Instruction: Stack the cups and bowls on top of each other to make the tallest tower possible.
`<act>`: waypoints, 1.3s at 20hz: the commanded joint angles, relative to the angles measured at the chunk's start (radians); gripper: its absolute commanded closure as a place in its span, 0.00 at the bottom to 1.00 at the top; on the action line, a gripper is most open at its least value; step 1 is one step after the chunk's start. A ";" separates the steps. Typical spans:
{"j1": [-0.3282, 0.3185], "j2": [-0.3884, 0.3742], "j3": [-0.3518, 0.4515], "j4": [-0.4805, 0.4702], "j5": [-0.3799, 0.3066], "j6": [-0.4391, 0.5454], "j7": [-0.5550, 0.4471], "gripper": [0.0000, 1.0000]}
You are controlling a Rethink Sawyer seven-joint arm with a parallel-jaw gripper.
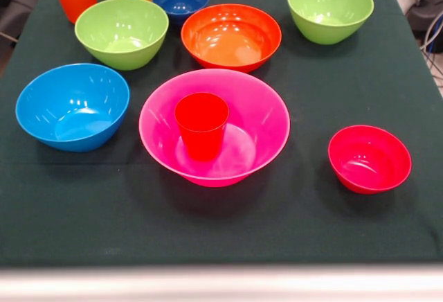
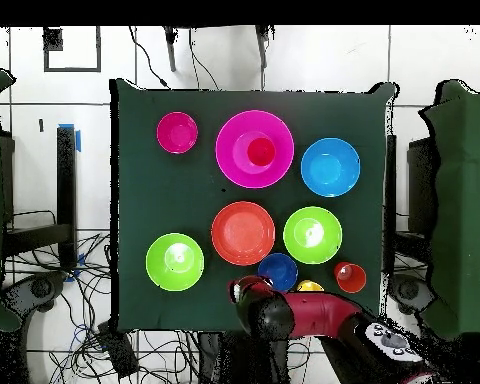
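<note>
- Red cup (image 1: 201, 125) stood upright inside pink bowl (image 1: 214, 127), mid-table.
- Other bowls and cups sat apart around it, unstacked.
- Arm (image 2: 304, 315) drawn back at the table's edge; claw wide open.

this looks like a robot lab. a table (image 2: 134, 200) with a dark green cloth sits in the middle of the frame on a white tiled floor (image 2: 334, 55). black cables (image 2: 79, 300) lie tangled at the lower left, and a red and black robot arm (image 2: 314, 318) shows at the bottom.
</note>
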 commanded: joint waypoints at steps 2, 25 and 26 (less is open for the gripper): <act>0.065 0.102 -0.034 -0.132 -0.077 -0.083 0.091 0.00; 0.104 -0.100 -0.018 -0.090 -0.052 0.059 0.043 0.00; 0.113 -0.079 -0.033 -0.112 -0.072 0.035 0.041 0.00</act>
